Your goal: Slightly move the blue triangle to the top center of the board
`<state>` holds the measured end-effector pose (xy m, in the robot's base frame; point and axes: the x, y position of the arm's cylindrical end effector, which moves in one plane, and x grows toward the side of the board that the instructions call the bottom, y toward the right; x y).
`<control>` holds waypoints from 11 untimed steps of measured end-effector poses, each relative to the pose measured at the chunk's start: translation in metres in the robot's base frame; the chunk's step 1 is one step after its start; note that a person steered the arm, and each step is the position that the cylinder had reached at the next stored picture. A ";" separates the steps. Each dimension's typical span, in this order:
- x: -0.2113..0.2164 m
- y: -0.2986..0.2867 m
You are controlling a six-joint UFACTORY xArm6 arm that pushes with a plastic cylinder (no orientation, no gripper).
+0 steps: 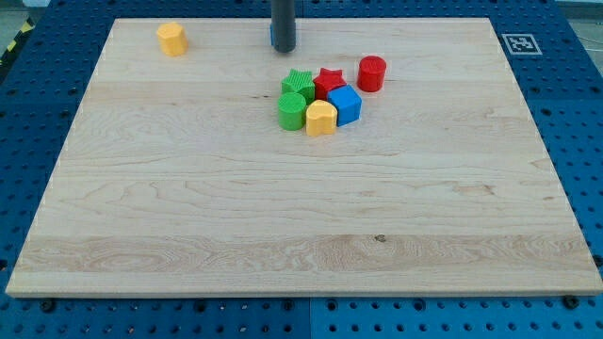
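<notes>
My tip (284, 49) stands at the view's top centre of the wooden board (188, 217). A blue block (275, 38) shows only as a blue edge around the rod's lower end. Its shape is hidden, so I cannot tell if it is the blue triangle. The tip is touching it or right in front of it. No other blue triangle shows on the board.
A cluster lies below and right of the tip: green star (298, 85), red star (329, 81), red cylinder (371, 72), blue cube (345, 104), green cylinder (292, 110), yellow heart (320, 118). A yellow block (171, 39) sits at the top left.
</notes>
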<state>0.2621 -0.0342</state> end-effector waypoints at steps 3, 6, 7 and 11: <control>-0.006 -0.062; -0.051 -0.040; -0.051 -0.027; -0.043 -0.019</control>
